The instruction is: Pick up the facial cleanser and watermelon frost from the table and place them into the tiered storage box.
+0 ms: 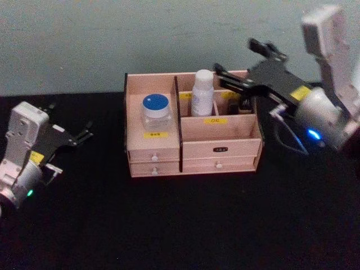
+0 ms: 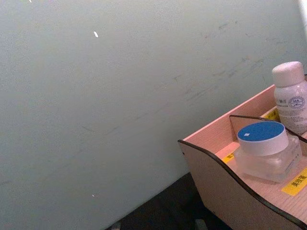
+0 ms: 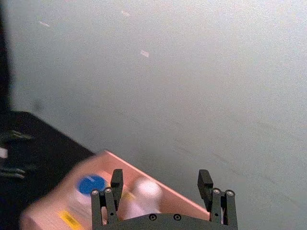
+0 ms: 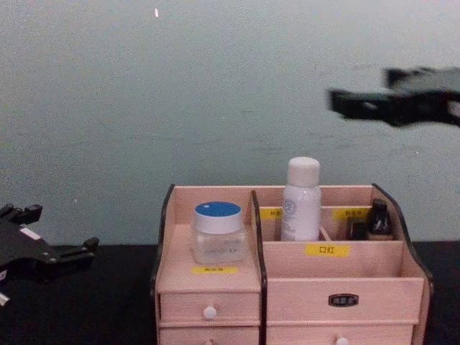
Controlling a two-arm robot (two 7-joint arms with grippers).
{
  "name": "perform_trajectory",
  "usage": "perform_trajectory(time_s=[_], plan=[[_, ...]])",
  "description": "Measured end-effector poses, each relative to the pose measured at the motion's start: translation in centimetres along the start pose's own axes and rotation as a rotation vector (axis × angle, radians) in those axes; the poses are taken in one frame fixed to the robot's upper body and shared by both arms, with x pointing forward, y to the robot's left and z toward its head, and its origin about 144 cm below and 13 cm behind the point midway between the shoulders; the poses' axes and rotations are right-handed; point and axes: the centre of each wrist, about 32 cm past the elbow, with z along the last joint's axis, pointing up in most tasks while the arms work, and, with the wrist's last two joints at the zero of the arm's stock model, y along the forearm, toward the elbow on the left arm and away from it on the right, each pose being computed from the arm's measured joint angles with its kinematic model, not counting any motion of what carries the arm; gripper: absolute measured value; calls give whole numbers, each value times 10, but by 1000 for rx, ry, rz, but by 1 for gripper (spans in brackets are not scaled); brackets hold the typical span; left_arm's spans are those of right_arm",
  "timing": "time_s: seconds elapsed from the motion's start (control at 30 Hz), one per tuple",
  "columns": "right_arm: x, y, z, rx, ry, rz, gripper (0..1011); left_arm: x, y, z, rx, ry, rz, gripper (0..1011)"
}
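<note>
Below open right pincer [image 1: 239,63], tiered storage box [image 1: 222,149]

The tiered storage box [image 4: 287,277] stands on the dark bench [image 4: 108,316], its left compartment holding a clear jar with a blue lid [image 4: 218,231] and a white bottle with a white cap [image 4: 301,200] standing upright in a rear compartment just right of the divider. A small dark bottle [image 4: 379,218] sits in the rear right compartment. The left end effector [image 4: 61,253] hangs low to the left of the box, fingers spread, while the right end effector [image 4: 359,103] hovers high above the box's right side.
</note>
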Motion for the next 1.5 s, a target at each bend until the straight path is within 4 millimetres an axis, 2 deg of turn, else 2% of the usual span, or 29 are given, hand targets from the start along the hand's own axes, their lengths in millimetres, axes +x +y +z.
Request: perform_trajectory(time_s=[0.1,0.3,0.5,0.7,1.0,1.5], plan=[[-6,-21,-13,-31,-13,-101,1000,0,0,0,0,0,0,1001],[-14,-51,-38,-116,7,-259,1000,0,0,0,0,0,0,1001],[-20,-62,-60,-190,38,-346,1000,0,0,0,0,0,0,1000],[-22,-62,-74,-248,66,-375,1000,0,0,0,0,0,0,1001],[-18,-52,-91,-316,94,-365,1000,0,0,0,0,0,0,1001],[-14,-44,-98,-354,101,-343,1000,0,0,0,0,0,0,1001]])
